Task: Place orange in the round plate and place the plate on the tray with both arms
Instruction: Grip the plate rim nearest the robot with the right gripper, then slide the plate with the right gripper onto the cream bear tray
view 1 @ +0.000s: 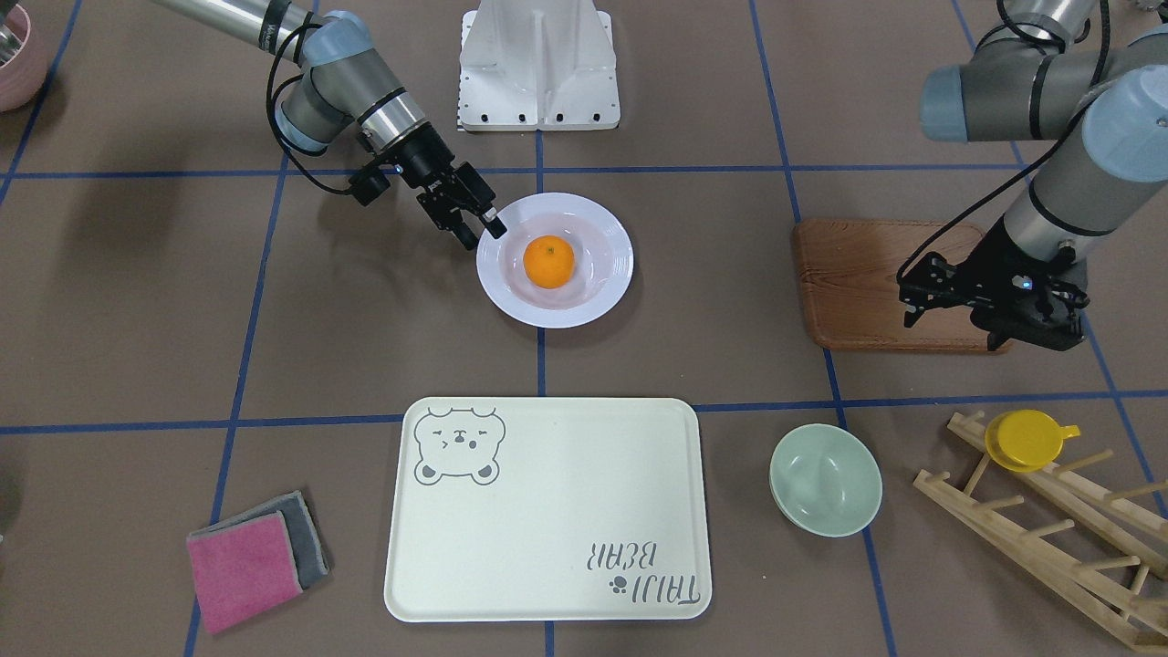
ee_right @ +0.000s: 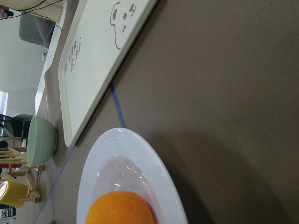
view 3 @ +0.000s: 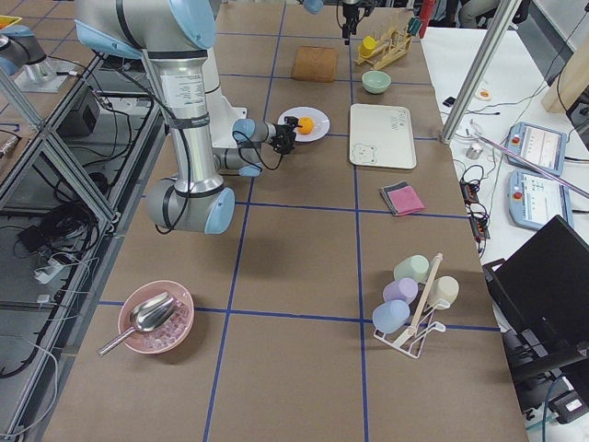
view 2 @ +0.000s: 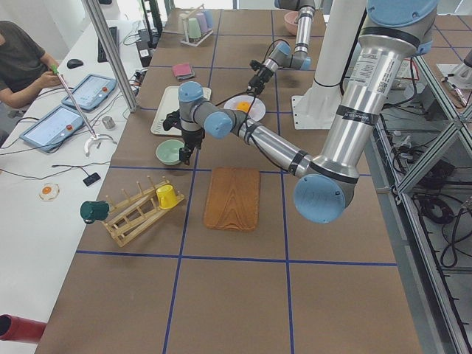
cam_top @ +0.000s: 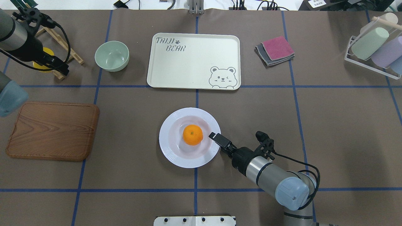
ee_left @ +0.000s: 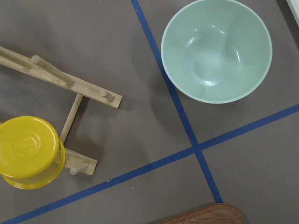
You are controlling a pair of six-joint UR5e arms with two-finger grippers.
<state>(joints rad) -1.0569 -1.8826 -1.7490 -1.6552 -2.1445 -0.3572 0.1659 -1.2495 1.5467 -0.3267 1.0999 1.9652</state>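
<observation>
The orange [view 1: 548, 262] [cam_top: 192, 135] lies in the middle of the round white plate [view 1: 511, 294] [cam_top: 176, 154], which rests on the table mat. My right gripper [view 1: 482, 234] [cam_top: 214, 137] is at the plate's rim on the robot's right side, open, one finger over the rim and holding nothing. The cream bear tray [view 1: 547, 511] [cam_top: 188, 62] lies empty beyond the plate. My left gripper [view 1: 1036, 333] [cam_top: 61, 67] hovers high between the wooden board and the peg rack; its fingers are open. The right wrist view shows the orange [ee_right: 119, 209] and the tray [ee_right: 93, 70].
A wooden board [view 1: 867, 283] lies on the robot's left. A pale-green bowl [view 1: 826, 479] [ee_left: 216, 50] and a peg rack with a yellow cup [view 1: 1029, 440] [ee_left: 29, 151] sit beyond it. Folded cloths [view 1: 255, 557] lie by the tray. A cup rack [cam_top: 373, 47] stands far right.
</observation>
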